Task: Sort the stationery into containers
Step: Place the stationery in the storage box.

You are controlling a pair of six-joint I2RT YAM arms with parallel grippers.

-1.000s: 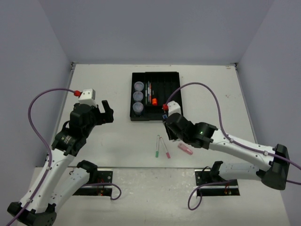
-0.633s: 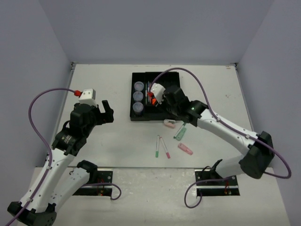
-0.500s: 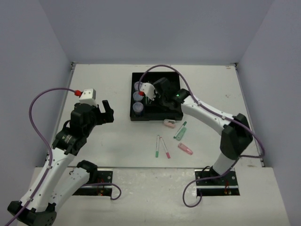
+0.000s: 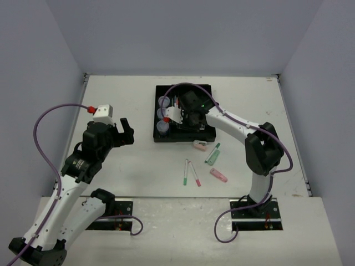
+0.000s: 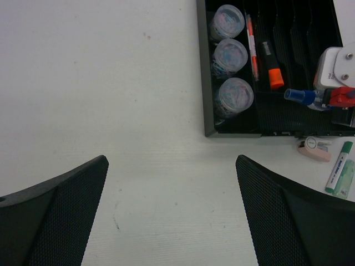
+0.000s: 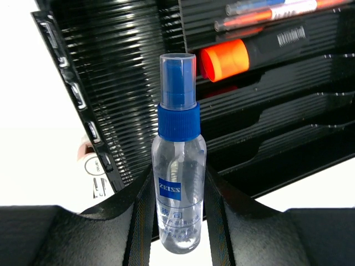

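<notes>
My right gripper (image 6: 177, 185) is shut on a small clear spray bottle (image 6: 178, 183) with a blue cap, held over the black tray (image 6: 72, 94). In the top view the right gripper (image 4: 187, 117) hovers over the tray's (image 4: 156, 119) front part. The tray holds three pots (image 5: 230, 55), thin pens (image 5: 252, 44) and an orange-capped marker (image 6: 224, 61). A pink stapler (image 4: 200, 145), a green marker (image 4: 213, 153), a pink marker (image 4: 218, 175) and two pens (image 4: 185, 172) lie on the table in front of the tray. My left gripper (image 5: 171, 160) is open and empty.
The left gripper (image 4: 123, 132) hangs over bare table left of the tray. The stapler (image 5: 313, 149) and green marker (image 5: 341, 172) lie close to the tray's front right corner. Walls enclose the table on three sides.
</notes>
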